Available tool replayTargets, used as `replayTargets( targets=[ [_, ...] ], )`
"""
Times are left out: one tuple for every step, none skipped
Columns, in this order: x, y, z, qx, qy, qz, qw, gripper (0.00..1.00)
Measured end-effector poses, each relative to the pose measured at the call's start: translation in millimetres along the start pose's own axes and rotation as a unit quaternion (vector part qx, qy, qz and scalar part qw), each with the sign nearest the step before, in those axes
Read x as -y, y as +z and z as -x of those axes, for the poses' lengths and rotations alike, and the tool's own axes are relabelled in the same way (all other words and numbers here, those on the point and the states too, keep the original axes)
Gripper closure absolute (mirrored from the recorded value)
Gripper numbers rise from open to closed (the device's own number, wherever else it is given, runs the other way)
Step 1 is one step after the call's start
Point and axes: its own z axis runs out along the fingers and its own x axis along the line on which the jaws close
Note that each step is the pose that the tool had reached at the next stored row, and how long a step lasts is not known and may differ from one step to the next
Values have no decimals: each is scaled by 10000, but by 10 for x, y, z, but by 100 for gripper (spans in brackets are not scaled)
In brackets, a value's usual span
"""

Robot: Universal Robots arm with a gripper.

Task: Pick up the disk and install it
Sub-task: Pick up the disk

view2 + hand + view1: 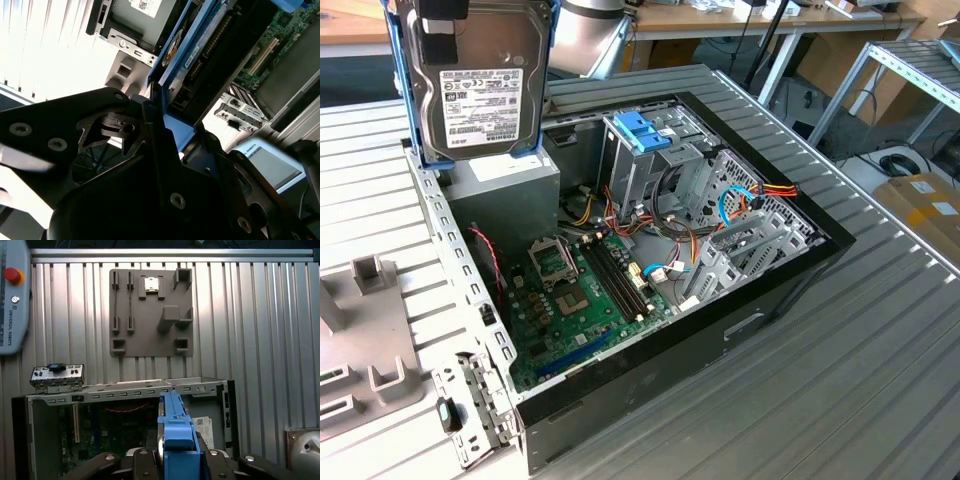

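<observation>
Black fingers (216, 462) clamped the disk (480, 85) by its blue frame (177, 440), holding it upright in the air above the open computer case (760, 300) on the ribbed table (880, 380).

The case (820, 252) lies on the bench (880, 380); the disk (480, 85) hangs above its corner; the fixture plate (360, 370) lies beside it.

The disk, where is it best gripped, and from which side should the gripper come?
Probably clamp the disk across its flat faces at the top short end, from above, as the gripper does now. It is thin, hangs upright over the open case, and this leaves its lower end free.
</observation>
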Motion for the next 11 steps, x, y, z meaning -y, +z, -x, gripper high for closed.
replayTargets(
  targets=[
    [2,-1,-12,0,0,0,10000,63],
    [4,-2,-23,0,0,0,10000,63],
    [6,-3,-36,0,1,0,10000,63],
    [9,-3,-49,0,0,0,10000,63],
    [12,-4,-63,0,0,0,10000,63],
    [14,-5,-76,0,0,0,10000,63],
    [16,-6,-89,0,0,0,10000,63],
    [17,-6,-95,0,0,0,10000,63],
    [18,-7,-101,0,0,0,10000,63],
    [19,-7,-113,0,0,0,10000,63],
    [19,-8,-121,0,0,0,10000,63]
  ],
)
